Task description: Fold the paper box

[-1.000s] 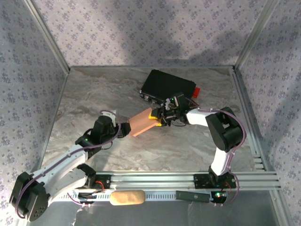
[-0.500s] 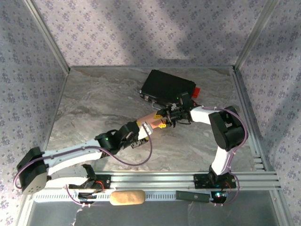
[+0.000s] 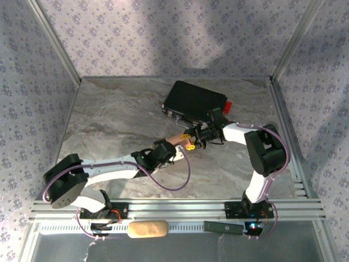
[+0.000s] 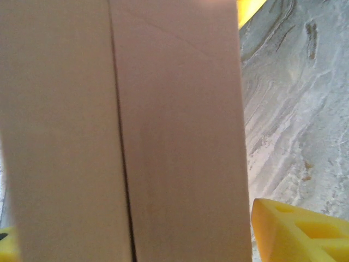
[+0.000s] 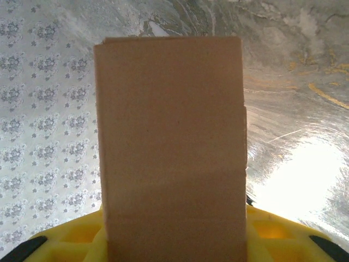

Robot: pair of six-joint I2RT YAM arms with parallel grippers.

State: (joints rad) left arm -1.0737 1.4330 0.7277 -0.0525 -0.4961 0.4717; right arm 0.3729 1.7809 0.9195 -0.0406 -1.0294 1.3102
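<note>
The paper box is a small salmon-tan cardboard box, held off the table at the centre. My right gripper is shut on its right end. In the right wrist view the paper box rises from between the yellow fingers of that gripper. My left gripper covers the box's left end from above. In the left wrist view the paper box shows a dark seam. The left gripper stands open around it, with a narrow gap at the right fingertip.
A black hard case with a red part lies just behind the grippers. A tan sponge-like block rests on the front rail. Patterned walls close the table's left, back and right sides. Bare marble table lies to the left.
My left arm has swung right and stretched out over the box's left end, its jaws widening. The right gripper kept its hold and shifted slightly right.
</note>
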